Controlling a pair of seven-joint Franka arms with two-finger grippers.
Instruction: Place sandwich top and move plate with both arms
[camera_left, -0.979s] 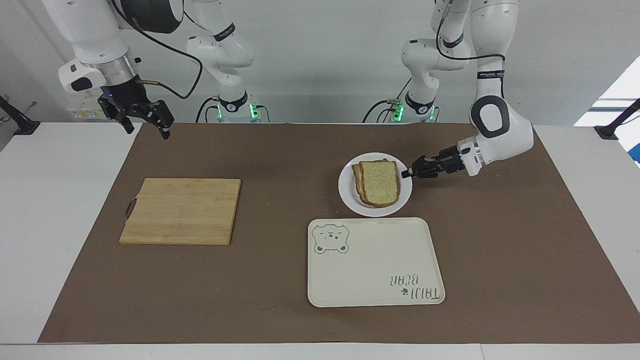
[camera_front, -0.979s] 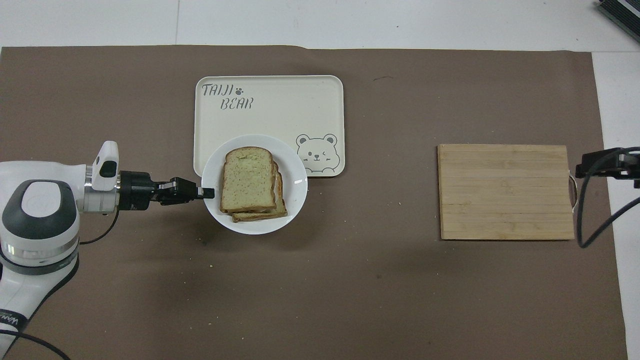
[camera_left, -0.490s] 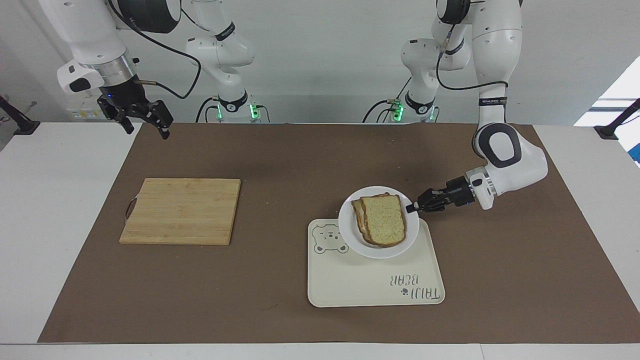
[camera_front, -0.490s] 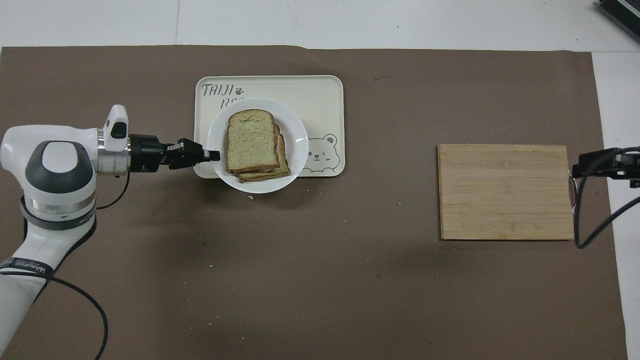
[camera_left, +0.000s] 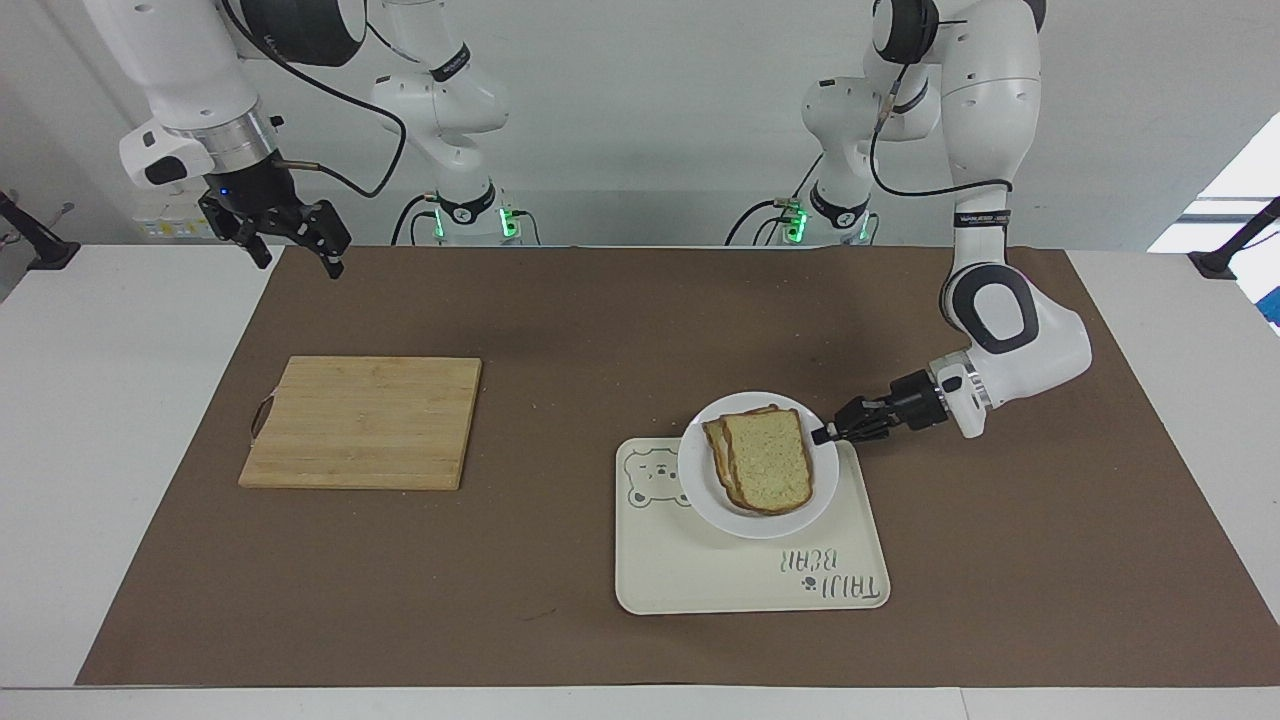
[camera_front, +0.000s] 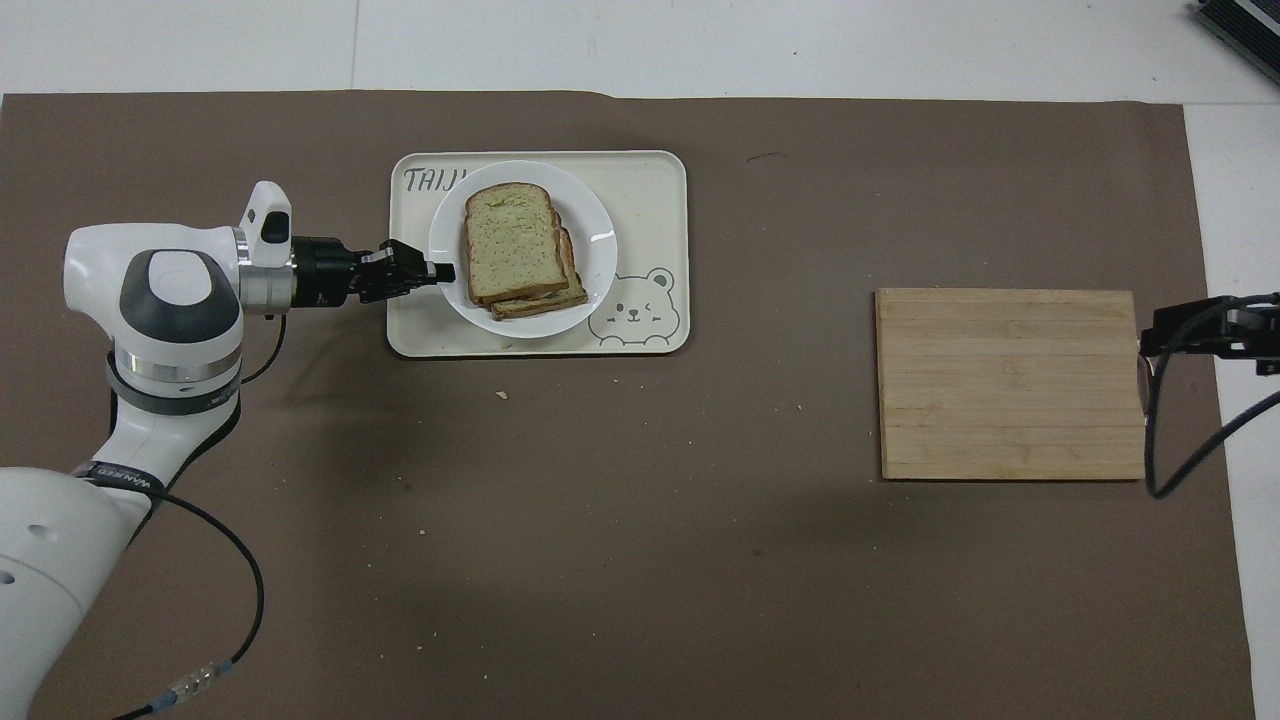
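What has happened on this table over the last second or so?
The left gripper, shut on the rim of the small round white plate, carried it with its stacked slices of speckled bread away from the robots, off the brown mat and over the cream rectangular bear tray. Nothing was let go. The wooden cutting board stayed put, and the open right gripper kept waiting, raised at its own end.

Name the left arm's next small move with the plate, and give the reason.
Probably set the plate down on the tray and let go. The left gripper is shut on the plate's rim, the plate is over the tray, and the sandwich top already lies on the stack. Whether the plate touches the tray yet is unclear. The right gripper waits, open, above the table's edge.
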